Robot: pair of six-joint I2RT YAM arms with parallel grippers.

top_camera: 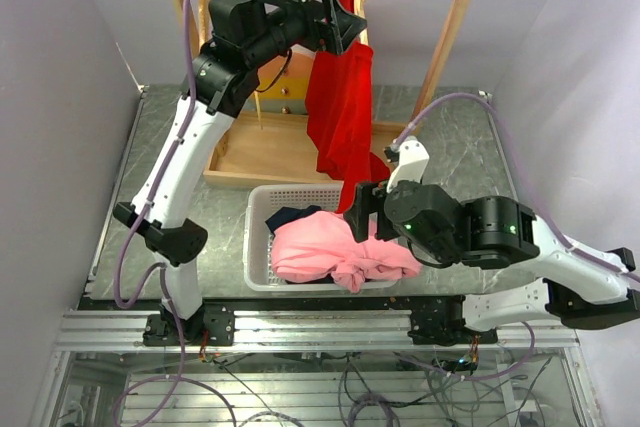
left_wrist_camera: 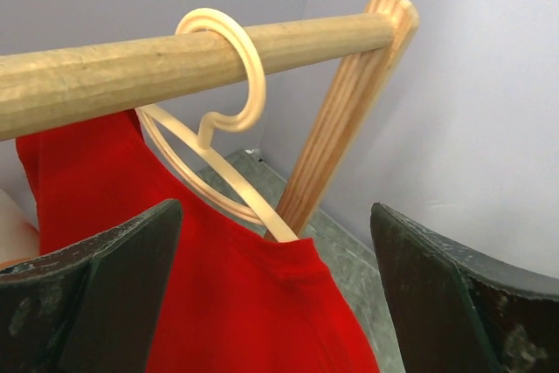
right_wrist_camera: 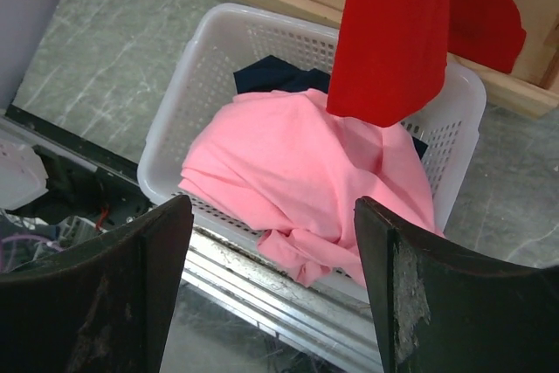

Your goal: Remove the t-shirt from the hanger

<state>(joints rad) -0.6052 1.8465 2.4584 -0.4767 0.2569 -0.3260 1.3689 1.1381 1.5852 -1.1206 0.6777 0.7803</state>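
The red t-shirt (top_camera: 340, 107) hangs from a pale wooden hanger (left_wrist_camera: 256, 76) hooked over the rack's wooden rail (left_wrist_camera: 87, 76). One bare hanger arm runs down into the shirt's collar (left_wrist_camera: 297, 259). My left gripper (top_camera: 343, 22) is up at the rail beside the hanger, open, its jaws either side of the shirt's top (left_wrist_camera: 275, 211) without touching it. My right gripper (top_camera: 362, 212) is low and open, empty, over the basket's near rim (right_wrist_camera: 272, 203). The t-shirt's lower end (right_wrist_camera: 393, 32) dangles above the basket.
A white perforated basket (top_camera: 255, 247) in front of the rack holds a pink garment (top_camera: 330, 247) spilling over its near rim and a dark one (top_camera: 290, 215). The rack's wooden base tray (top_camera: 260, 152) lies behind it. Metal rails (top_camera: 300, 327) mark the table's near edge.
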